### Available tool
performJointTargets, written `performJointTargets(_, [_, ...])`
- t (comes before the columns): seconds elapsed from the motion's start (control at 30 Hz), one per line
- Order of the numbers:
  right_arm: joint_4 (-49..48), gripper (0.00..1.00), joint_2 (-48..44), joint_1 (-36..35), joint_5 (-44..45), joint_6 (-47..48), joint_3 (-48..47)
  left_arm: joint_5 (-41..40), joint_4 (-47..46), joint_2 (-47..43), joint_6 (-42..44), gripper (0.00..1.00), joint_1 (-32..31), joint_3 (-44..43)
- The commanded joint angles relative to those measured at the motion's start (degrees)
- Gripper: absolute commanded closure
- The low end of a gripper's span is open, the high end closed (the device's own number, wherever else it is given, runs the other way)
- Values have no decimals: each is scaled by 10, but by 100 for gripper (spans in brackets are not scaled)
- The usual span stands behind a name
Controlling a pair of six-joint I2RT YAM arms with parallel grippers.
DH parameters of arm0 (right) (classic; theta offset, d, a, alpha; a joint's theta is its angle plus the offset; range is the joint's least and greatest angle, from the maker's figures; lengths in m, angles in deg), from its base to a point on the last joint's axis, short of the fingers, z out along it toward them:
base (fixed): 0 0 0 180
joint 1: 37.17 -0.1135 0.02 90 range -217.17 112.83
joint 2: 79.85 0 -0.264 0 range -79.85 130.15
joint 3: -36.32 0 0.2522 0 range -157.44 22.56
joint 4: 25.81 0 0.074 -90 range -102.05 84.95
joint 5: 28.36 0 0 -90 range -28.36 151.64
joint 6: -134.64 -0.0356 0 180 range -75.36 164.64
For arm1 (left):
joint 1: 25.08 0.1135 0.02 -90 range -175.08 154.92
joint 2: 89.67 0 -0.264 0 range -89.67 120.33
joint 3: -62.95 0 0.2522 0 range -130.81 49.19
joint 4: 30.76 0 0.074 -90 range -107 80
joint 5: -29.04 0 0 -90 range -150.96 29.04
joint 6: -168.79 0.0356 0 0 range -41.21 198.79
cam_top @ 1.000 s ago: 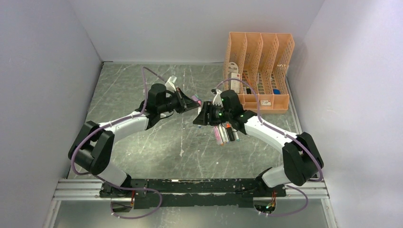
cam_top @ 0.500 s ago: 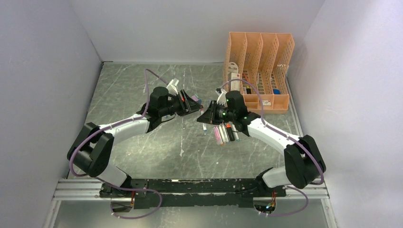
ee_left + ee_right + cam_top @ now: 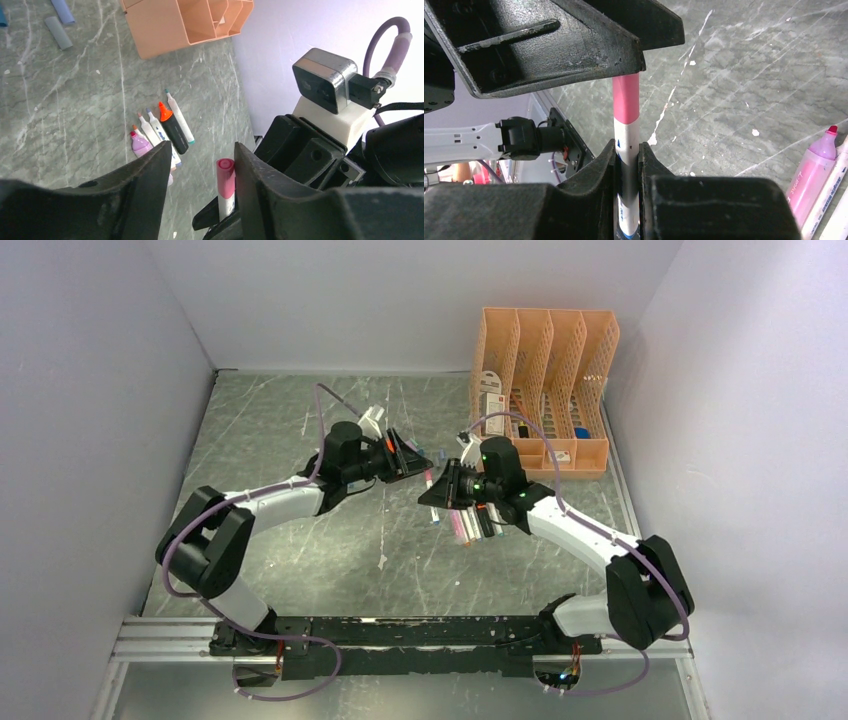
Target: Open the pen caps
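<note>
My right gripper (image 3: 627,150) is shut on the white barrel of a pen (image 3: 626,167) above the table. The pen's pink cap (image 3: 626,100) points at my left gripper (image 3: 202,155). That gripper is open, with the pink cap (image 3: 225,179) between its fingers, close against the right-hand finger (image 3: 260,175). From above, my left gripper (image 3: 413,462) and right gripper (image 3: 442,492) meet at mid-table with the pen (image 3: 432,495) between them. Several uncapped pens (image 3: 165,130) lie side by side on the table. A few loose pen caps (image 3: 59,32) lie farther off.
A peach mesh organiser (image 3: 545,380) stands at the back right, close behind the right arm. The row of pens (image 3: 472,525) lies under the right wrist. A pink marker (image 3: 814,170) lies at the right edge of the right wrist view. Grey walls enclose the table.
My left gripper has opened and my right gripper has shut on the pen's barrel. Both grippers have shifted a little to the right.
</note>
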Motion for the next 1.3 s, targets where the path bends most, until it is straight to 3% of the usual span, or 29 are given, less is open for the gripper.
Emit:
performJointTargets(0.0, [-11,100,1,1,-15,8,0,3,-22,8,8,47,-10,-18])
performJointTargets(0.07, [-11,100,5,1,-14,9,0,6,-20,11,11,64,-10,-18])
performJointTargets(0.17, [-8,100,8,1,-12,10,0,19,-12,20,13,75,-10,-26])
performJointTargets(0.3, [-1,100,13,1,-11,11,-2,24,-3,26,21,74,-11,-29])
performJointTargets(0.5, [16,100,21,2,-10,19,-14,30,39,28,58,54,-15,-47])
performJointTargets(0.7, [23,100,32,1,-9,24,-23,35,52,26,71,52,-19,-52])
performJointTargets(0.87, [27,100,35,2,-1,24,-24,40,40,27,63,63,-20,-42])
performJointTargets(1.1, [31,100,41,5,2,28,-28,50,35,35,58,68,-26,-37])
performJointTargets(1.23, [34,100,41,7,4,31,-28,57,36,48,57,92,-26,-44])
performJointTargets(1.27, [36,100,40,8,4,31,-27,60,35,52,56,93,-26,-46])
